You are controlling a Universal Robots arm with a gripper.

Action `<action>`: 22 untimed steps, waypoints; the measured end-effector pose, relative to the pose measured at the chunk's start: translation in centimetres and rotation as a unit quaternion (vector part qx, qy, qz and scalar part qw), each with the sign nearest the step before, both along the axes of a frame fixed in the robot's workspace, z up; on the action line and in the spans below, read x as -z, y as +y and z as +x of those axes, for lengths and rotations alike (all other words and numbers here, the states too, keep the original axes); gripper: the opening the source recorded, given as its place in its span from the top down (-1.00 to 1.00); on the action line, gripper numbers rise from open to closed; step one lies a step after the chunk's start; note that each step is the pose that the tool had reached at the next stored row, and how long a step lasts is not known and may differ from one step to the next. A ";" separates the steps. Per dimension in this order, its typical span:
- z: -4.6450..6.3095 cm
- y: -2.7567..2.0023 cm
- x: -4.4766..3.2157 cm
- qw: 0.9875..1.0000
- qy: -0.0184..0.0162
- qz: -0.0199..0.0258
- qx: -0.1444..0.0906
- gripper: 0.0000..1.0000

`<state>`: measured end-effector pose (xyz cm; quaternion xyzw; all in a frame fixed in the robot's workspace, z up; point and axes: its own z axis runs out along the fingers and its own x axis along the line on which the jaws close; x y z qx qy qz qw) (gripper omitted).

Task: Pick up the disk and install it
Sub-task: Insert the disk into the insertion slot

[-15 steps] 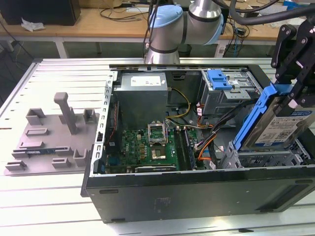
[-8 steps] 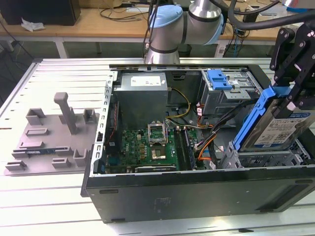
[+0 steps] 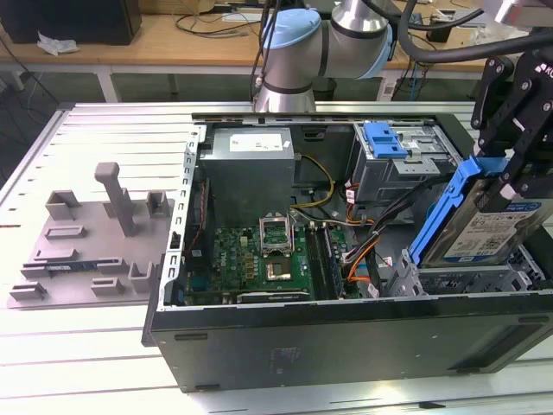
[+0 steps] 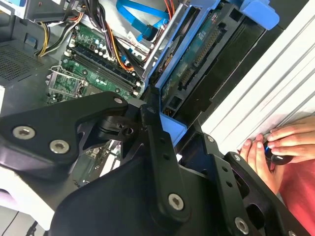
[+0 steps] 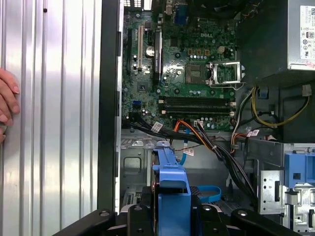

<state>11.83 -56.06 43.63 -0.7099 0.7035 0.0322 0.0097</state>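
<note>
As seen in the exterior view, the gripper (image 3: 508,183) has its fingers clamped on the upper end of the disk (image 3: 486,232). The disk hangs tilted over the drive bay (image 3: 467,281) in a corner of the open computer case (image 3: 346,337), at about 3 o'clock from the motherboard (image 3: 259,259). In this view its long axis runs from about 7 o'clock to 1 o'clock. The lower end points down into the case and the labelled face is toward the camera. The blue carrier rail (image 3: 442,212) borders the edge on the 9 o'clock side. Whether the lower end touches the bay cannot be told.

The second wrist view supplies what the exterior view does not: the disk's opposite face with its green circuit board (image 4: 197,54), and black fingers (image 4: 152,142) pressed against the carrier rail. In both wrist views a person's hand (image 4: 268,147) (image 5: 6,101) rests on the ribbed table (image 5: 54,123) beside the case. The first wrist view presents the carrier rail (image 5: 172,191) edge-on, with the motherboard beyond it.
</note>
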 end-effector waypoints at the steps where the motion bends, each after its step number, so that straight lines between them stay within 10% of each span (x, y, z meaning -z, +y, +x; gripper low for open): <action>1: 0.0 0.00 0.17 1.000 0.000 0.000 0.000 0.26; 22: 0.0 0.00 2.37 1.000 0.000 0.000 0.000 0.26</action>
